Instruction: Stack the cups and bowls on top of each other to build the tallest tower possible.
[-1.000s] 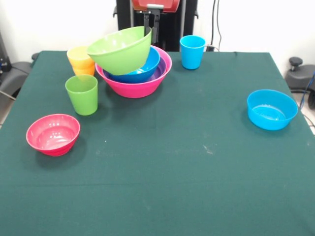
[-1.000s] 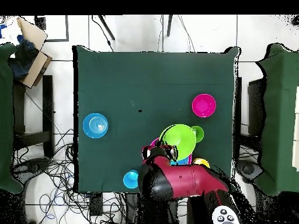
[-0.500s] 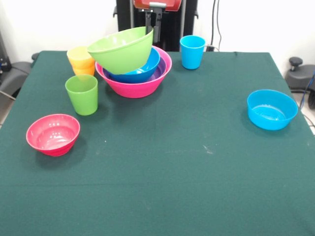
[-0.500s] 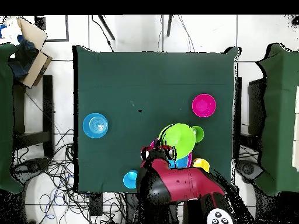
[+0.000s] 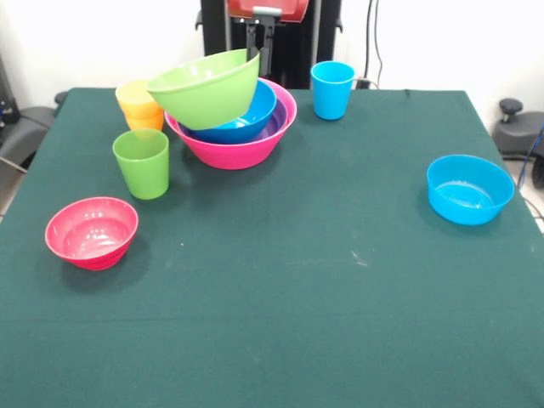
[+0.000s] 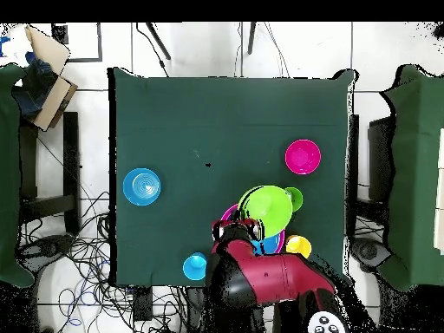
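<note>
My gripper (image 5: pixel 254 53) (image 6: pixel 245 227) is shut on the far rim of the light green bowl (image 5: pixel 204 89) (image 6: pixel 264 206). It holds the bowl tilted, just above the tower. The tower is a blue bowl (image 5: pixel 252 116) nested in a purple bowl (image 5: pixel 277 124), inside the large pink bowl (image 5: pixel 234 151). A yellow cup (image 5: pixel 136 95) (image 6: pixel 298 246) sits in an orange cup (image 5: pixel 147 122) left of the tower. The green cup (image 5: pixel 142 163) stands in front of those two, and the blue cup (image 5: pixel 331 89) stands right of the tower.
A small red-pink bowl (image 5: pixel 91 231) (image 6: pixel 303 157) rests near the left edge of the green table (image 5: pixel 297 280). A light blue bowl (image 5: pixel 469 189) (image 6: pixel 141 186) sits near the right edge. Cardboard boxes (image 6: pixel 43 69) lie off the table.
The light green bowl has shifted slightly to the left in the front view, with the gripper still on its rim. Everything else stayed put.
</note>
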Robot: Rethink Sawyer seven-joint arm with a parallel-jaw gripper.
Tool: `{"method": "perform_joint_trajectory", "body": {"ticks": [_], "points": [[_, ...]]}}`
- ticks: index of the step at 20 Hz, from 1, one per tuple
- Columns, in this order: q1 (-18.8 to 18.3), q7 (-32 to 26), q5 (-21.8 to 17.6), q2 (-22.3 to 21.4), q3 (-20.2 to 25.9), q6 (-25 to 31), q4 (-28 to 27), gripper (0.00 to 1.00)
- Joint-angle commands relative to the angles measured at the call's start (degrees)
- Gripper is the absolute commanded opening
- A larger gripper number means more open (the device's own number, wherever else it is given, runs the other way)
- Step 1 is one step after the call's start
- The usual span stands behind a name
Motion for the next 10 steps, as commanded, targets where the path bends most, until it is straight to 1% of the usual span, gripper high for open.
{"method": "perform_joint_trajectory", "body": {"ticks": [1,10], "points": [[2.15,6.0,-4.28,4.48,-1.62,-5.67,2.98,0.0],[2.67,5.58,-3.68,3.95,-1.97,-5.56,3.36,0.0]]}}
